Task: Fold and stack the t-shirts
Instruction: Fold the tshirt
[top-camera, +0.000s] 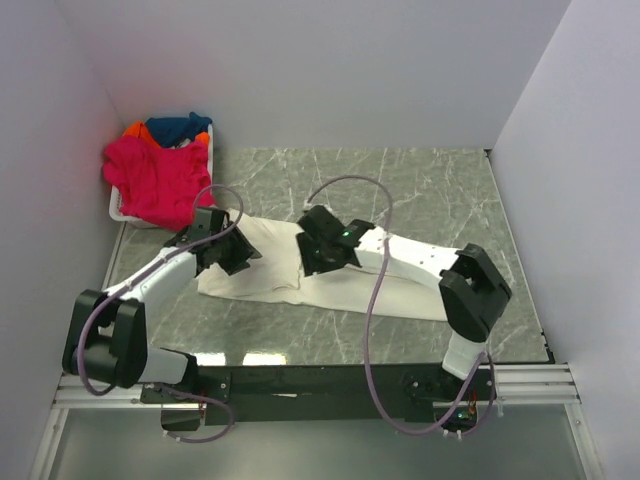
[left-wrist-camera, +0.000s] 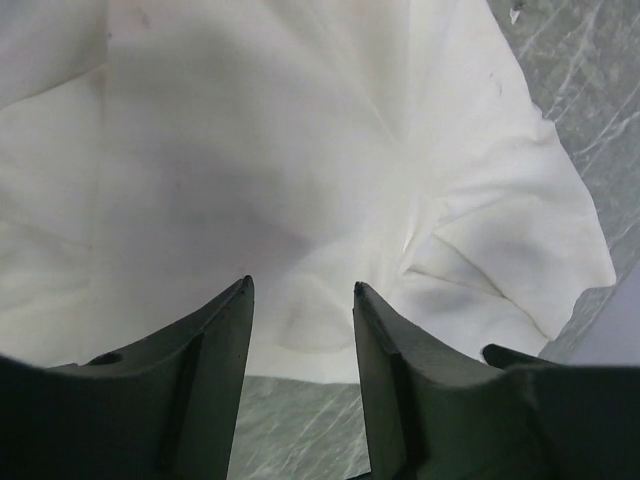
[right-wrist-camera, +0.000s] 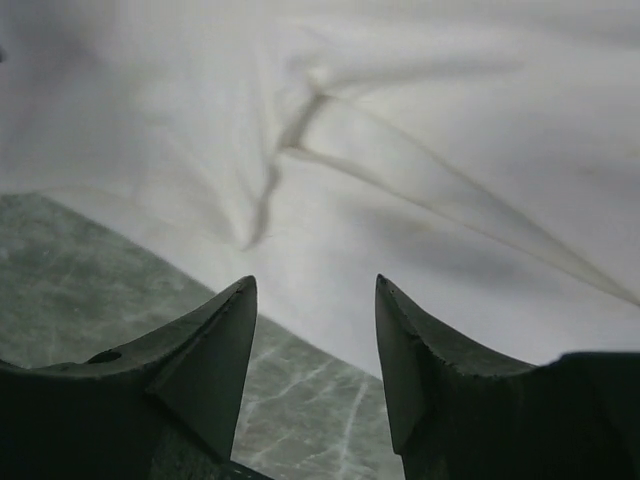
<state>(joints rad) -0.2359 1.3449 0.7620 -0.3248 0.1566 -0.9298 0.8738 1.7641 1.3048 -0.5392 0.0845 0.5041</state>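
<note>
My left end effector (left-wrist-camera: 300, 285) and right end effector (right-wrist-camera: 312, 280) both stand part open, gripping nothing, over the cream t-shirt (top-camera: 265, 270) lying as a long band across the table (top-camera: 440, 190). If I close now, I might pinch only one layer and drag it crooked. At far left, a pink t-shirt (top-camera: 155, 185) spills from the basket (top-camera: 118, 212).

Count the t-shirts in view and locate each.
4: cream t-shirt on the table; magenta t-shirt, dark blue t-shirt and orange t-shirt piled in the basket, far left. More may hide underneath.
</note>
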